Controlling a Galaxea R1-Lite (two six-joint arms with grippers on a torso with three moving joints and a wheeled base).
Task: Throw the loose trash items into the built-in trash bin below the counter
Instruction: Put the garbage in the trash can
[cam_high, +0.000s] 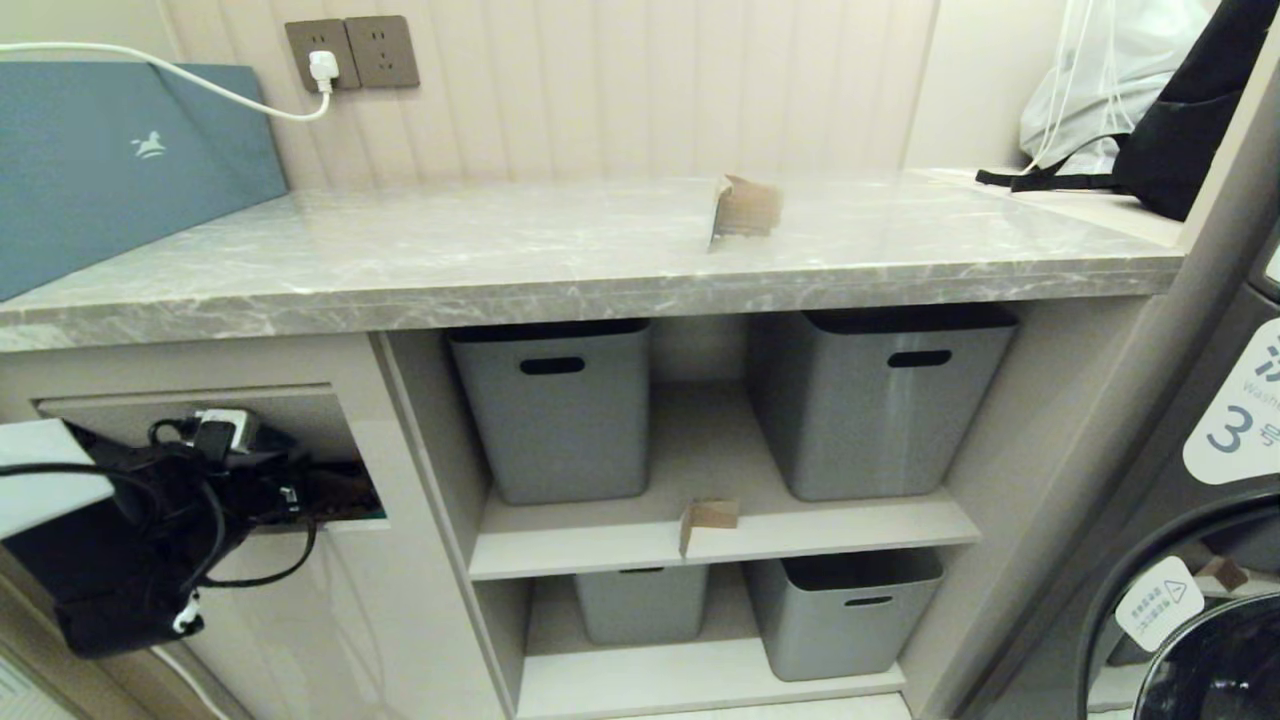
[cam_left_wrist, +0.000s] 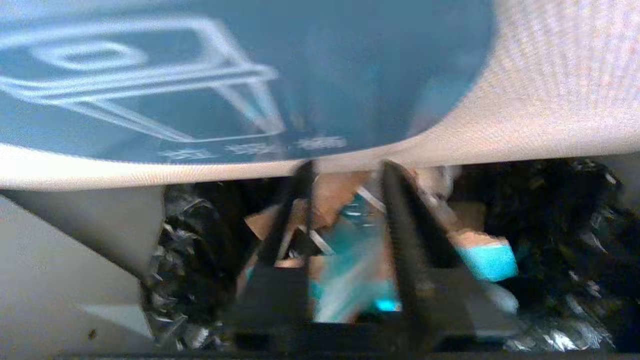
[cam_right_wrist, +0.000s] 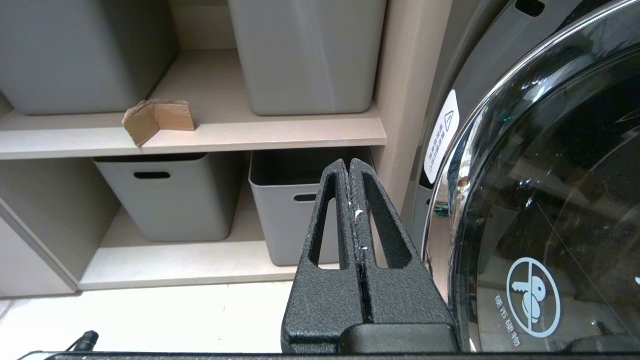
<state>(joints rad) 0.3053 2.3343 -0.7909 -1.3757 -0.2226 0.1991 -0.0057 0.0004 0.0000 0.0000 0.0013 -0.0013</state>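
Note:
My left arm (cam_high: 140, 520) reaches into the built-in trash bin (cam_high: 330, 440) under the left end of the counter (cam_high: 500, 260), pushing in its beige flap (cam_left_wrist: 550, 90) with the blue oval sticker (cam_left_wrist: 200, 75). The left gripper (cam_left_wrist: 347, 170) is open inside, over a black bag with blurred brown cardboard (cam_left_wrist: 327, 192) and teal rubbish between and beyond its fingers. One brown cardboard scrap (cam_high: 745, 207) stands on the counter. Another scrap (cam_high: 708, 520) (cam_right_wrist: 157, 117) sits on the upper shelf's front edge. My right gripper (cam_right_wrist: 348, 162) is shut and empty, low beside the washing machine.
Grey tubs (cam_high: 560, 420) (cam_high: 880, 400) fill the open shelves right of the bin. A washing machine door (cam_right_wrist: 550, 200) is at the far right. A blue box (cam_high: 120, 160) leans on the counter's left end, and a black bag (cam_high: 1190, 130) lies at its right end.

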